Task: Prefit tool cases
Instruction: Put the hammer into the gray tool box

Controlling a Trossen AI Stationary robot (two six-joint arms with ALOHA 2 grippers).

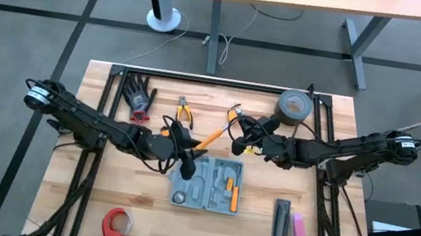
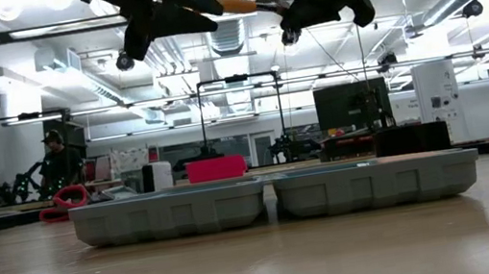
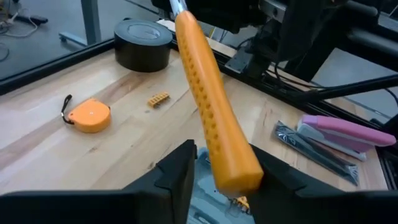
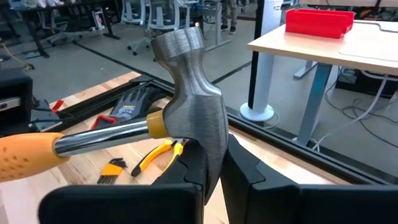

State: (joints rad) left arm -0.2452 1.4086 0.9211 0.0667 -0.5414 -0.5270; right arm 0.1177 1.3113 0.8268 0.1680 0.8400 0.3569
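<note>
High view: tool case (image 1: 206, 184) lies open on table (image 1: 86, 166), just below the left gripper (image 1: 187, 161), grey tray w/ orange-handled bits in slots. Hammer (image 1: 209, 140) spans between both grippers; right gripper (image 1: 242, 139) at its head end, left at handle end. Pliers (image 1: 185, 113) and black glove (image 1: 139, 96) up-left of the left gripper, tape roll (image 1: 293, 105) above the right one. Black and pink bars (image 1: 291, 230) well below the right gripper, red tape dispenser (image 1: 116, 226) far below the left.

Low view: case (image 2: 275, 197) open flat on wood, both halves side by side; both arms up above it, hammer handle (image 2: 234, 4) between them.

Left wrist: fingers (image 3: 177, 177) part open, jaws flank the orange handle (image 3: 214, 112) butt; can't tell if touching. Tape measure (image 3: 89, 116) and black roll (image 3: 143, 44) beyond.

Right wrist: fingers (image 4: 186, 168) clamped tight on the steel hammer head (image 4: 189, 106). Pliers (image 4: 155, 155) beyond on table.
</note>
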